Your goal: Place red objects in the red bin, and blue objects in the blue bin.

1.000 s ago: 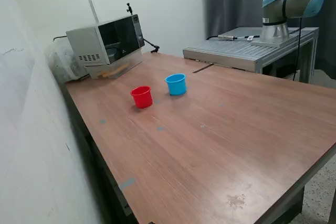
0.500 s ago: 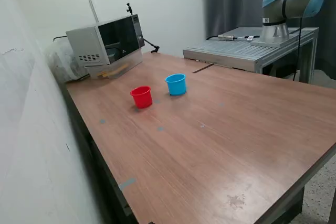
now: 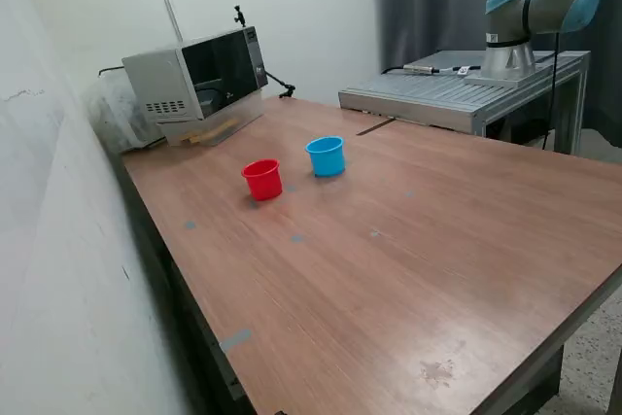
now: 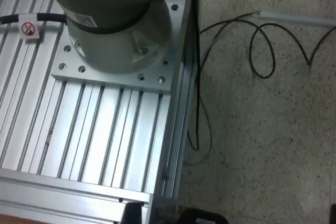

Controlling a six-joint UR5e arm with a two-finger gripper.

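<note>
- Nothing has moved since the earlier frames: both cups and the arm sit where they were.
- The red bin [image 3: 262,179] stands upright on the wooden table [image 3: 418,269], left of centre in the exterior view.
- The blue bin [image 3: 327,155] stands upright just beside it, toward the exterior view's right and a little farther back; the two cups are close but apart.
- No red or blue cubes can be seen on the table, and the cups' insides cannot be made out.
- A microwave [image 3: 197,73] sits at the table's far corner, upper left of the frame, near the white wall.
- A ribbed aluminium platform [image 3: 447,94] adjoins the table at the upper right, and the robot arm [image 3: 539,2] is mounted on it, running out of the top of the frame.
- The wrist view looks down at the arm's grey base [image 4: 113,35], bolted to the slotted platform, with black cables [image 4: 262,51] looped on the speckled floor [image 4: 273,145] alongside.
- The gripper is at most a dark shape cut off at the top edge of the exterior view, so I cannot tell how its jaws stand.
</note>
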